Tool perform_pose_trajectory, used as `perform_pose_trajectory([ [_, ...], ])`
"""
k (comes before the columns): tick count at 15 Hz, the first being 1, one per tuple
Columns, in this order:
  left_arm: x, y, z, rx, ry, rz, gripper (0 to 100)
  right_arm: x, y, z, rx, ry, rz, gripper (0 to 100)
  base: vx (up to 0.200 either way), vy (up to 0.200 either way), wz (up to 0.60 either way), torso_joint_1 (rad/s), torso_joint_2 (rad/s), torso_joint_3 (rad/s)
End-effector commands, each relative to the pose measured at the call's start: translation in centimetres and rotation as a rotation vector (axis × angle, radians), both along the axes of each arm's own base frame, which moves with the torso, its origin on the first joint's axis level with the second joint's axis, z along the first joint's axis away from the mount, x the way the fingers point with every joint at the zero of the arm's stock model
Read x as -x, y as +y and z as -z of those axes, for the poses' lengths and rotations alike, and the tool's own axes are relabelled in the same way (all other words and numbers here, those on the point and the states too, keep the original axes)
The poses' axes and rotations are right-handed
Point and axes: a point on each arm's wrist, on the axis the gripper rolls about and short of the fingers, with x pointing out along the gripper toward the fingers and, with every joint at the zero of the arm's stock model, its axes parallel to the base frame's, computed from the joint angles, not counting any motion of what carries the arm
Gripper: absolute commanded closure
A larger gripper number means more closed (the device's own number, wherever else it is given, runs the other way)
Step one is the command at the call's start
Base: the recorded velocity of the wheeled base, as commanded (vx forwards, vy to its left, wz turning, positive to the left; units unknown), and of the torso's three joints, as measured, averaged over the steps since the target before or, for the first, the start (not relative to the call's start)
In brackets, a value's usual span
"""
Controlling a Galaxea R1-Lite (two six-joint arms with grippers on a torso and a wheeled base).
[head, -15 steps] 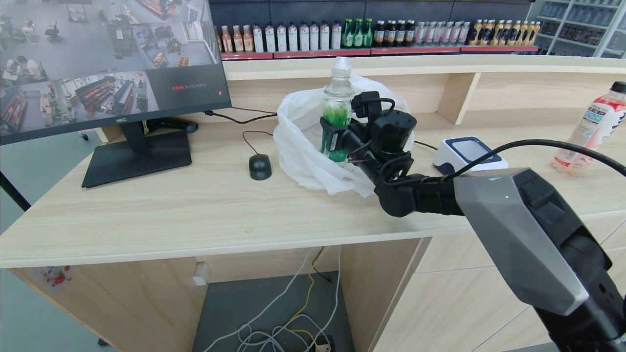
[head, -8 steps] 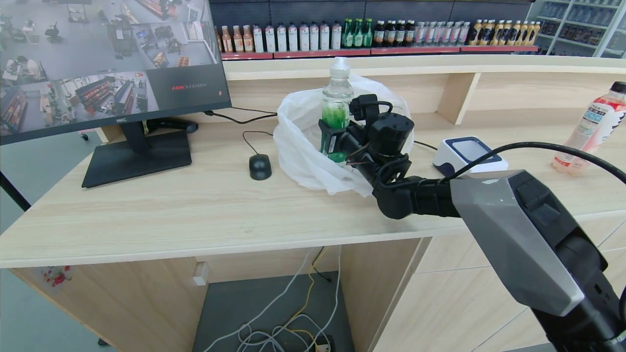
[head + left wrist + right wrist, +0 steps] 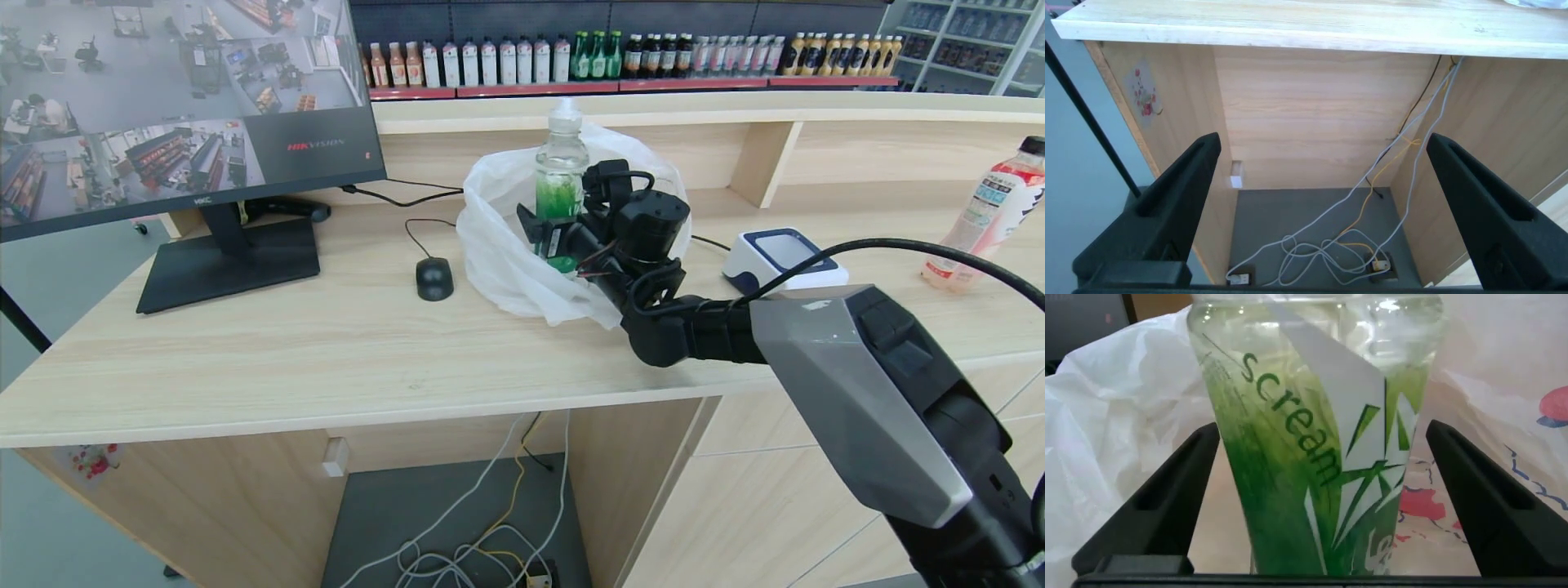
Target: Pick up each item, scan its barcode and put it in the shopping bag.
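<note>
**Bottle lowered into the bag, fingers spread**

Since the earlier frames the green-label bottle has been set a little lower inside the shopping bag. The fingers of the right gripper have been spread and now stand open on both sides of it. Whether they touch the bottle cannot be told. The bottle stands upright, its lower part within the bag's mouth and its neck and cap above the rim.

The release is judged to be the step in hand. The gripper is best drawn back level toward the robot, so that the bottle is not tipped. The bag's near rim lies under the wrist, and this thin plastic could be caught and dragged.

Open room is found on the bench in front of the bag. The mouse lies near on the left, the scanner on the right, and the raised ledge behind. A pink bottle stands at the far right. The left gripper is held in front of the bench, its fingers open and empty.
</note>
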Motion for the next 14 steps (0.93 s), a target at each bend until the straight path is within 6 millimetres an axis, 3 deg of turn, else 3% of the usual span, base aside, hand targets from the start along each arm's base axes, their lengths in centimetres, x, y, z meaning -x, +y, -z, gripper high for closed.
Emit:
perform_pose_trajectory([
  [1,0.0,0.0,0.0,0.000,0.000,0.000,0,0.3,0.1,-0.5,-0.005,-0.010,-0.005,0,0.000,0.000,0.00,0.000,0.00,0.000],
  [9,0.0,0.0,0.0,0.000,0.000,0.000,0,1.1,0.0,-2.5,-0.043,-0.075,-0.003,0,0.000,0.000,0.00,0.000,0.00,0.000],
  [12,0.0,0.0,0.0,0.000,0.000,0.000,0,1.9,-0.5,-4.7,-0.052,-0.101,0.001,0,0.000,0.000,0.00,0.000,0.00,0.000],
  [14,0.0,0.0,0.0,0.000,0.000,0.000,0,3.1,-1.2,-7.4,-0.071,-0.135,0.001,0,0.000,0.000,0.00,0.000,0.00,0.000],
])
